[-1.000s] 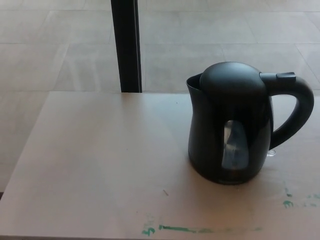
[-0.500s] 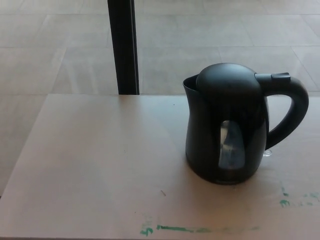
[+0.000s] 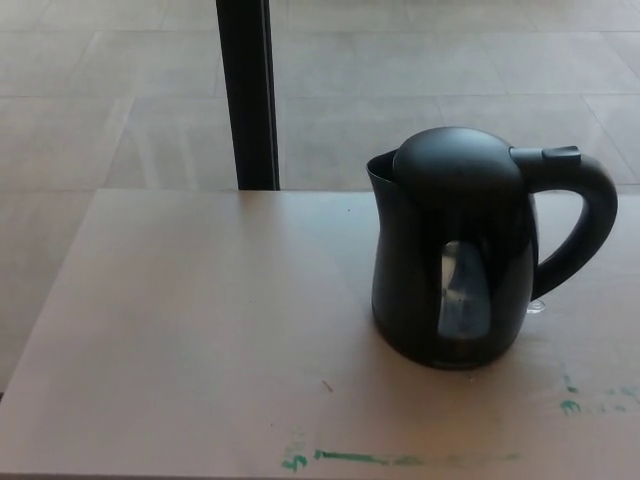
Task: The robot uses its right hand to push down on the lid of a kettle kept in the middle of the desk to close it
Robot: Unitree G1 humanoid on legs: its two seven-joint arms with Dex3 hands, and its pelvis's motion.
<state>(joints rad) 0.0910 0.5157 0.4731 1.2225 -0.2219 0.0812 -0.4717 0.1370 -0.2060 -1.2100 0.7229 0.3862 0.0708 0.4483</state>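
Kettle [image 3: 455, 280] is what we find on the right half of the table [image 3: 200, 320], upright, its handle [image 3: 580, 220] turned to our right and its spout to the left. Largest first: the pale table fills most of our view, its far edge running across behind the kettle and its left edge slanting toward us; the whole left half lies bare. Beyond it we see a tiled floor [image 3: 120, 90] and a dark post [image 3: 248, 95] standing at the far edge. The black kettle has a domed lid [image 3: 455, 165] sitting down on its rim and a water window [image 3: 462, 295] facing us. Green marks [image 3: 370, 458] streak the near edge. Neither robot hand shows, so we cannot report their fingers.
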